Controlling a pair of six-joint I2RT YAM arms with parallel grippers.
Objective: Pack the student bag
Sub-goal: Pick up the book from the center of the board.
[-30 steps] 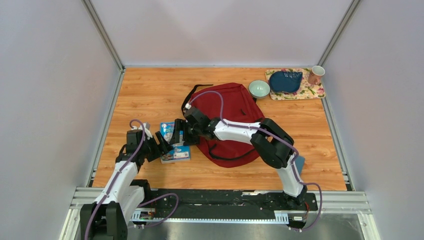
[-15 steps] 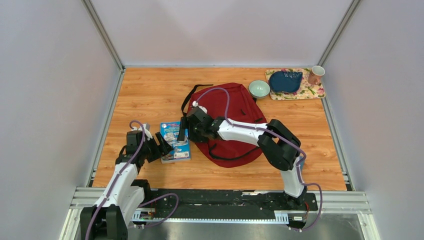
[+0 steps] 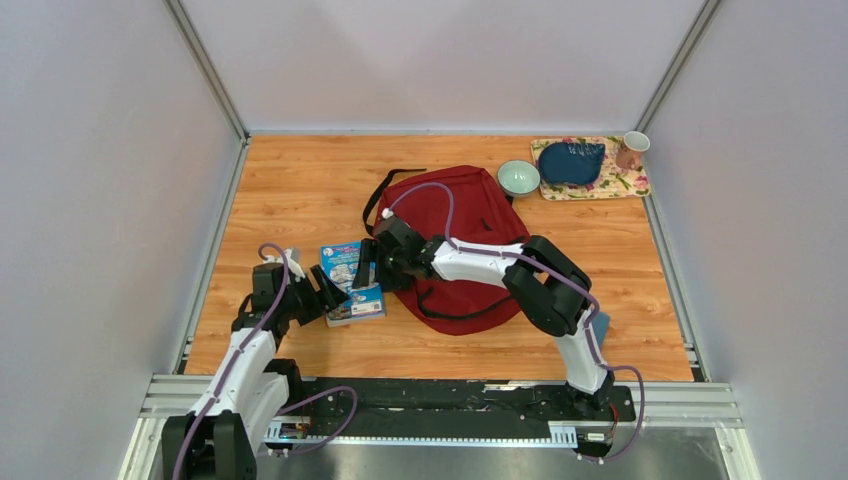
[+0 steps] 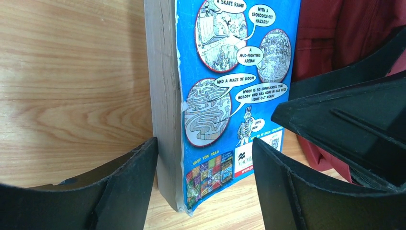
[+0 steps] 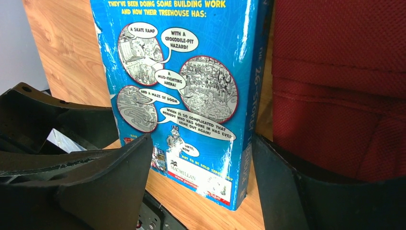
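The student bag (image 3: 480, 215), a dark red backpack with black straps, lies flat mid-table. A blue paperback book (image 3: 350, 275) lies at its left edge, back cover up. My left gripper (image 3: 330, 293) is open at the book's near left corner. In the left wrist view (image 4: 203, 143) its left finger sits against the page edge of the book (image 4: 234, 72). My right gripper (image 3: 368, 270) is open over the book's right side. In the right wrist view (image 5: 202, 139) its fingers straddle the book (image 5: 182, 81), the right one by the bag (image 5: 335, 72).
A pale green bowl (image 3: 518, 177) stands just behind the bag's right corner. A floral tray (image 3: 625, 185) at the back right holds a dark blue pouch (image 3: 570, 160) and a pink mug (image 3: 631, 150). A small blue wallet (image 3: 600, 325) lies by the right arm. Walls enclose the table.
The book's near end has shifted slightly right toward the bag. My right gripper came down a little at the book. My left gripper edged a little nearer.
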